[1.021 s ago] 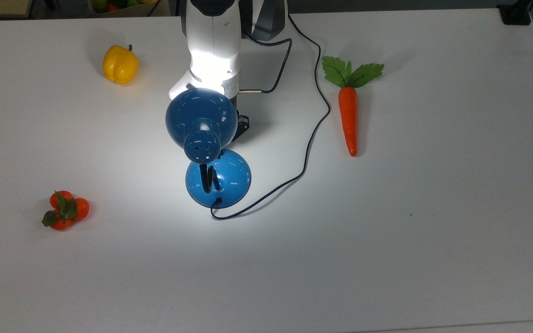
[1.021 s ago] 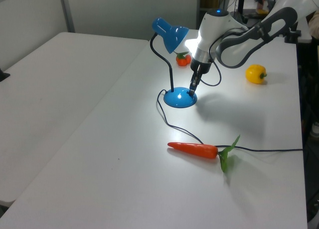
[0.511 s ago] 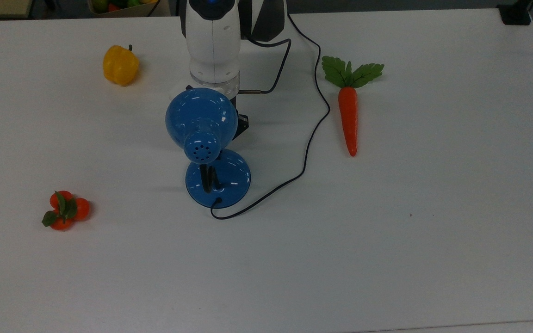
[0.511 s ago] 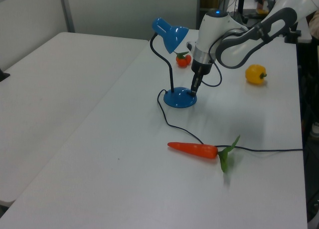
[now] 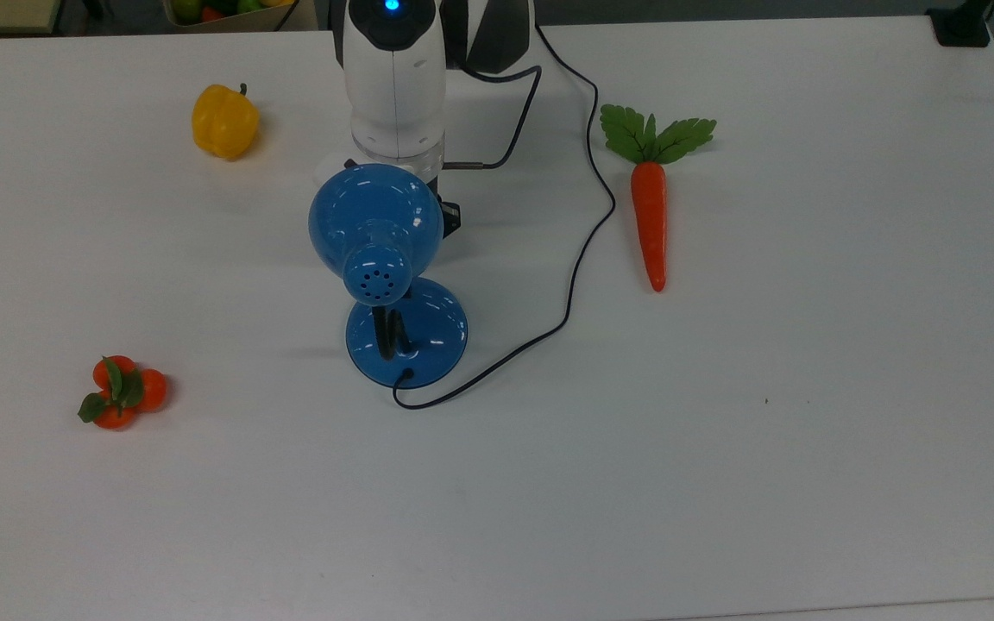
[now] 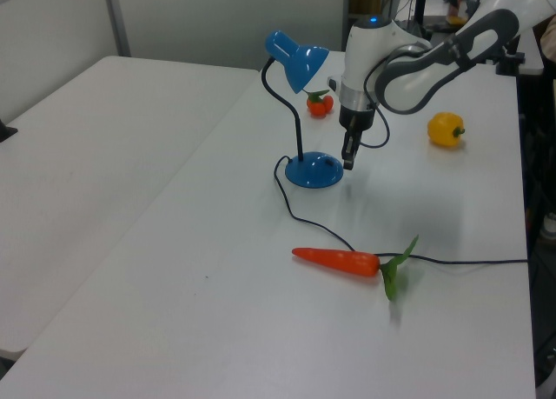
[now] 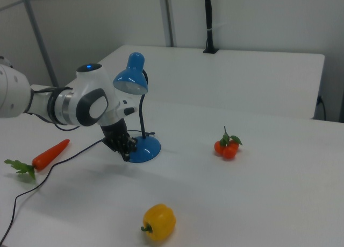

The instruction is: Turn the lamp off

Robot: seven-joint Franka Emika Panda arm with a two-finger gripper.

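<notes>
Tool: in the left view we find it hanging just beside the lamp base's rim, apparently clear of it; whether clenched or released we cannot tell. Top view: lamp at mid-bench, unlit, shade overlapping the arm; carrot beyond the cord. Right view: tool low beside the base; yellow pepper nearer us.
</notes>
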